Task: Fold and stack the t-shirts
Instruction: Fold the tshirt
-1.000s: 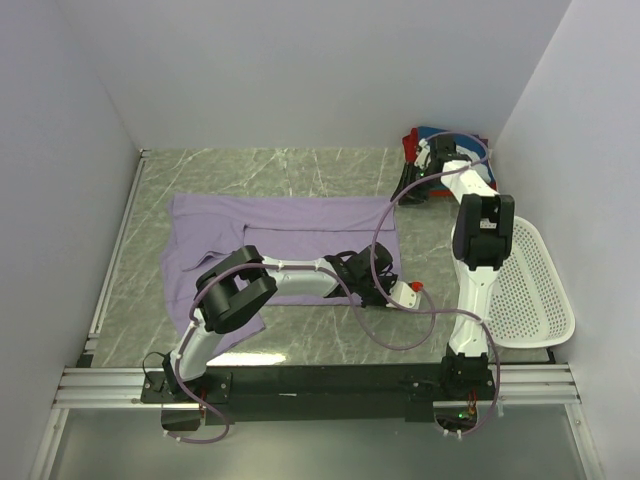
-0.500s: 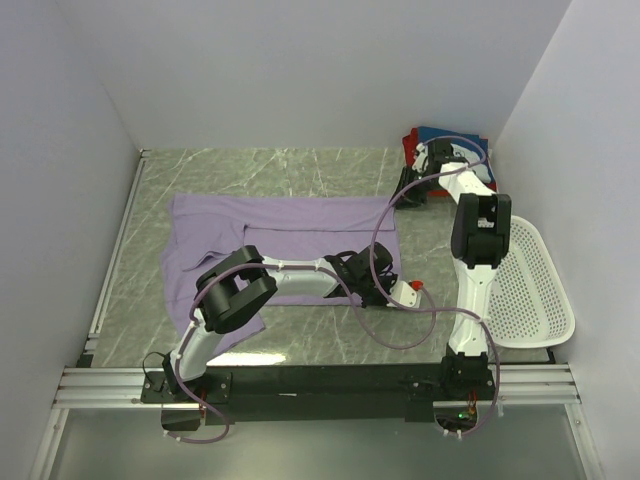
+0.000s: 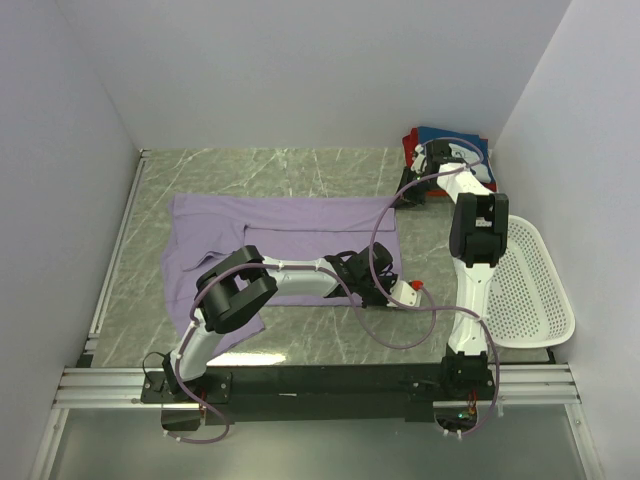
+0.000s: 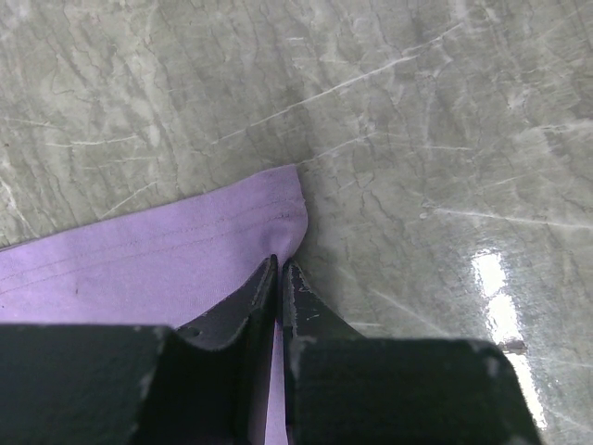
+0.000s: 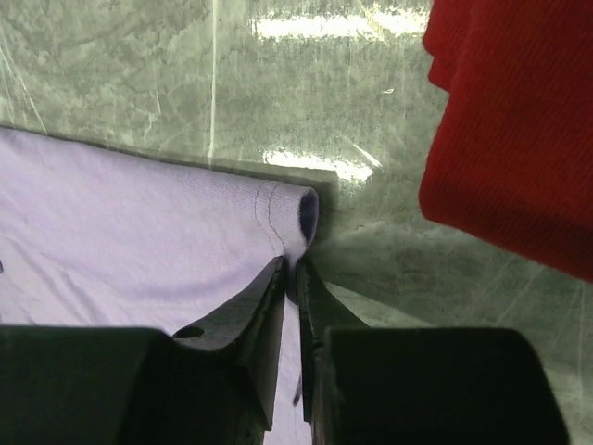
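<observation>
Between the tips of the left gripper [image 4: 279, 269] sits a thin strip of the purple shirt [image 4: 139, 269]. The tips are pressed almost together, and only the cloth fills the gap. They pinch the shirt just beside one corner of its hem. The rest of the shirt lies flat to the left of the tips. Bare green table [image 4: 417, 139] lies in front of them and to their right.

The right gripper [image 5: 289, 267] is squeezed nearly shut too, and it also has purple cloth between its tips. It holds another corner of the same shirt, where the edge curls over a little. From this gripper the shirt spreads out to the left. A red shirt [image 5: 519, 139] lies ahead of it and to the right, with a bit of table between the red cloth and the purple corner.

From above, the purple shirt [image 3: 280, 225] is spread out on the table, and each gripper holds one corner on its right side. Past the right gripper, in the far corner, a blue shirt [image 3: 452, 133] lies on top of the red one. A white basket [image 3: 535, 285] sits beside the right arm.
</observation>
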Tool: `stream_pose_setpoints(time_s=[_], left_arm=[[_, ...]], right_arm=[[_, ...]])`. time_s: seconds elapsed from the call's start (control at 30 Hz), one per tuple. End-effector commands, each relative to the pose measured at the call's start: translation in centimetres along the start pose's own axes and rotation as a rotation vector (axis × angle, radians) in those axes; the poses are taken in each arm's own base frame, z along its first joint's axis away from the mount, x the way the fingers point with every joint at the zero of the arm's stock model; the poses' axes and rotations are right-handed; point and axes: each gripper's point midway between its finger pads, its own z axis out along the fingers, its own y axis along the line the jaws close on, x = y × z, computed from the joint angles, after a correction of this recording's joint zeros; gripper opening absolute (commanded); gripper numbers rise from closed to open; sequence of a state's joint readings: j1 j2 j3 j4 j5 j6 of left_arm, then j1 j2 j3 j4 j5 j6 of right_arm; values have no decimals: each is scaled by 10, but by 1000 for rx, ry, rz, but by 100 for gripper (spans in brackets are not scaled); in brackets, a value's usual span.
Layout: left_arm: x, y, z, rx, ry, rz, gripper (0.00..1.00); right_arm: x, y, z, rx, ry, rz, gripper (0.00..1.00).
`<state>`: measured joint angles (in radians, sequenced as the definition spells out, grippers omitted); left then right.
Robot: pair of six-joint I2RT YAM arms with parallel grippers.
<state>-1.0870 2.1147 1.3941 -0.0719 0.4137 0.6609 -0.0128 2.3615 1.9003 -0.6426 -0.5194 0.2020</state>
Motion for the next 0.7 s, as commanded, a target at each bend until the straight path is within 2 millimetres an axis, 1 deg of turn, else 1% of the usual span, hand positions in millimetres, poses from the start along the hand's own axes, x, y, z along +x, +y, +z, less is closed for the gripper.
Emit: stream_pose_setpoints(time_s=[0.0,0.1,0.13,0.17,0.23,0.27,0.3,0.33,0.37,0.43,0.47,0.5,0.6,0.67], left_arm=[[31,-41,14,127,76,-77,12],[31,-42,14,128,77,-76,12],[31,-42,14,128,77,-76,12],[31,-42,14,128,77,-76,12],[31,-42,14,130,74,-79,12],[32,-43,14,131,75,-80,12],[32,-44,14,133,77,-84,11],[33,-44,14,134,78,-85,11],[33,-44,14,133,79,-85,11],[34,-46,14,134,81,-84,11],[34,-46,14,134,81,-83,11],[36,-46,13,134,85,-85,11],[36,-47,13,137,84,-85,11],[35,-47,14,136,83,-85,11]], right_arm=[[-19,12,-6,-14,-49,-30,17],[-25,13,-8,-9,-67,-43,17],[-27,14,-11,-7,-77,-48,14],[-29,13,-11,-1,-86,-48,8],[-35,13,-10,6,-102,-50,3],[-41,13,-11,11,-117,-57,0],[-45,14,-12,14,-125,-63,0],[-45,9,-6,21,-117,-60,0],[-52,12,-9,24,-131,-67,0],[-53,8,-2,29,-119,-64,0],[-58,10,-5,30,-125,-68,0],[-59,6,-5,55,-129,-68,0],[-59,-1,-7,96,-131,-77,0],[-53,-7,-8,123,-113,-83,0]])
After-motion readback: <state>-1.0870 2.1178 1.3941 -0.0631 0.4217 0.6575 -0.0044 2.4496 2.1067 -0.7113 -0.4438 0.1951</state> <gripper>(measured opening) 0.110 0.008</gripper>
